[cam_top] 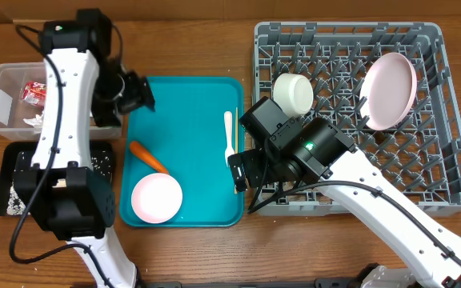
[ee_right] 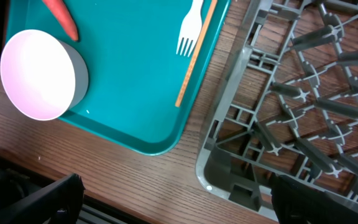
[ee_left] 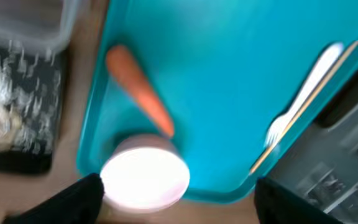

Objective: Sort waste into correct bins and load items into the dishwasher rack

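An orange carrot (cam_top: 149, 158) (ee_left: 138, 90) (ee_right: 61, 15), a pale-pink bowl (cam_top: 156, 198) (ee_left: 145, 177) (ee_right: 39, 74), a white fork (cam_top: 230, 132) (ee_left: 303, 93) (ee_right: 190, 28) and a chopstick (cam_top: 235, 152) (ee_right: 196, 53) lie on the teal tray (cam_top: 190, 104). A cup (cam_top: 293, 93) and a plate (cam_top: 389, 90) stand in the grey rack (cam_top: 446, 120) (ee_right: 291, 93). My left gripper (cam_top: 138, 90) (ee_left: 179, 205) is open and empty above the tray's far left edge. My right gripper (cam_top: 242, 168) (ee_right: 179, 202) is open and empty between tray and rack.
The clear tub (cam_top: 10, 100) at the far left holds a red wrapper (cam_top: 34, 91) and a white napkin (cam_top: 32, 121). The black tray (cam_top: 14, 180) (ee_left: 17, 106) in front of it holds rice grains. The table's front edge shows in the right wrist view.
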{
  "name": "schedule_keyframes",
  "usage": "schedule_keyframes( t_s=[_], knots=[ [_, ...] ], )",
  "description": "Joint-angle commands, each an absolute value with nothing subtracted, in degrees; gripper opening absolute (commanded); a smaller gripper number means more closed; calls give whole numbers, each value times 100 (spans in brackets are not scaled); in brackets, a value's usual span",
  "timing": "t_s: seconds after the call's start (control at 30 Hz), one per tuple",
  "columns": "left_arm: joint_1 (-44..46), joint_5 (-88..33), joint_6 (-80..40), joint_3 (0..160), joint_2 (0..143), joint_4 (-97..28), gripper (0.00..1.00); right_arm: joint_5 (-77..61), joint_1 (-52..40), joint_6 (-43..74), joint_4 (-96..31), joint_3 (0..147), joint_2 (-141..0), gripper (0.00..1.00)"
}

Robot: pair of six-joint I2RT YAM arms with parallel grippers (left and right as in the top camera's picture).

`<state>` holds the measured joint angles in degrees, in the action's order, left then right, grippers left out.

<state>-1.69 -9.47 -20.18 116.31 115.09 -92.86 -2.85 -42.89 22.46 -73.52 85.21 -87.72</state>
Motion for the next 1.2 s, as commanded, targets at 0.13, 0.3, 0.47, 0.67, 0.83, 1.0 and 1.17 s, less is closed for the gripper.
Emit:
schedule_keyframes(
  t_s=[0.13, 0.3, 0.47, 0.67, 0.83, 1.0, 1.17],
  knots=[
    [764, 191, -2552, 11533, 11334, -9684, 58, -329, -4307, 2257, -7397, 8556, -8777, 100],
    [910, 102, -2598, 11063, 11299, -9684, 37, -309, -4307, 2255, -7581, 8558, -8777, 100],
    [913, 110, -2574, 10440, 11133, -9684, 34, -309, -4307, 2252, -7623, 8556, -8777, 100],
    [899, 316, -2582, 9629, 10431, -9564, 25, -309, -4307, 2257, -7609, 8556, -8777, 100],
    [873, 191, -2596, 8783, 9520, -9205, 36, -309, -4307, 2257, -7599, 8558, -8777, 100],
    [858, 185, -2600, 7592, 8803, -8785, 48, -311, -4307, 2257, -7599, 8556, -8777, 100],
    [690, -14, -2609, 6726, 8700, -8184, 53, -311, -4307, 2257, -7599, 8556, -8777, 100]
  ],
)
